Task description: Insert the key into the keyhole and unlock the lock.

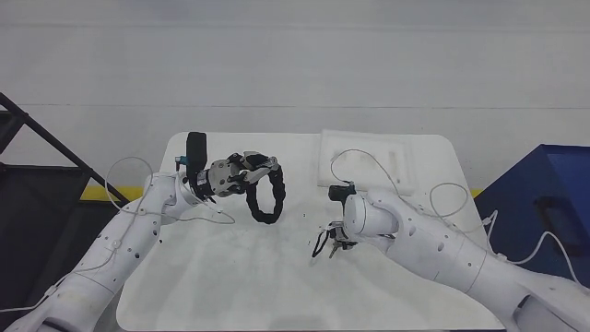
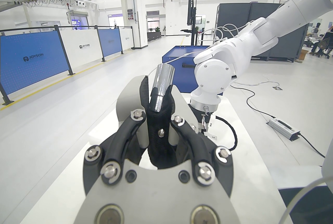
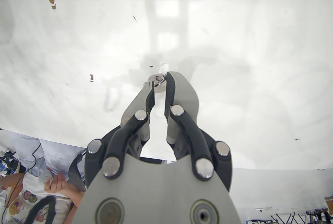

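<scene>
From above, the left gripper [image 1: 244,168] holds the black cable lock [image 1: 265,198] over the left side of the table [image 1: 221,277]. The right gripper [image 1: 334,238] hangs lower to its right, well apart. Left wrist: it clamps the lock's sleeve, chrome cylinder [image 2: 162,84] jutting out. Right wrist: it is closing its fingertips on the small key [image 3: 158,82], so the key may twist or slip on insertion.

— What is getting lost on you?
— My right gripper [image 3: 159,80] is covering most of the key [image 3: 157,82], which is looking too small to read. My left gripper [image 2: 157,94] is hiding the lock [image 2: 163,84] at its lower end.
</scene>
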Available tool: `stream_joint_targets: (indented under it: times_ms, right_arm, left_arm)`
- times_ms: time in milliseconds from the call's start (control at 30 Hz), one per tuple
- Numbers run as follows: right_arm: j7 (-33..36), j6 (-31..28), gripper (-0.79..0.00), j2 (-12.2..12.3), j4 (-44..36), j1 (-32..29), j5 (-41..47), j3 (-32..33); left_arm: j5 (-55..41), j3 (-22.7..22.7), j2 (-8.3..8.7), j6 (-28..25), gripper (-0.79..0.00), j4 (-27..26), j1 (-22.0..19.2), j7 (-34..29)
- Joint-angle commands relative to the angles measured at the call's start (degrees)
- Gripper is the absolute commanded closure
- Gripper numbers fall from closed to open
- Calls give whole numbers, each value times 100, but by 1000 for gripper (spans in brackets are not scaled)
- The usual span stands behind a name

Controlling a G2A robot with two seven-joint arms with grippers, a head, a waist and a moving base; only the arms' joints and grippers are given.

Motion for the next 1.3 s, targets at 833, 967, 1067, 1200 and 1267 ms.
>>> stream_joint_targets:
  times_ms: [833,967,1067,1200,1267]
  right_arm:
    - [-156,88,0,509,-1094,667,568,143]
    - [-126,-55,0,789,-1423,632,519,627]
    - [-69,-247,0,1016,-1593,561,320,956]
    - [58,-689,0,1294,-1471,394,155,1409]
    - [87,-891,0,1413,-1315,309,87,1637]
  left_arm:
    - [0,0,0,0,0,0,0,0]
    - [0,0,0,0,0,0,0,0]
    - [0,0,0,0,0,0,0,0]
    - [0,0,0,0,0,0,0,0]
    - [0,0,0,0,0,0,0,0]
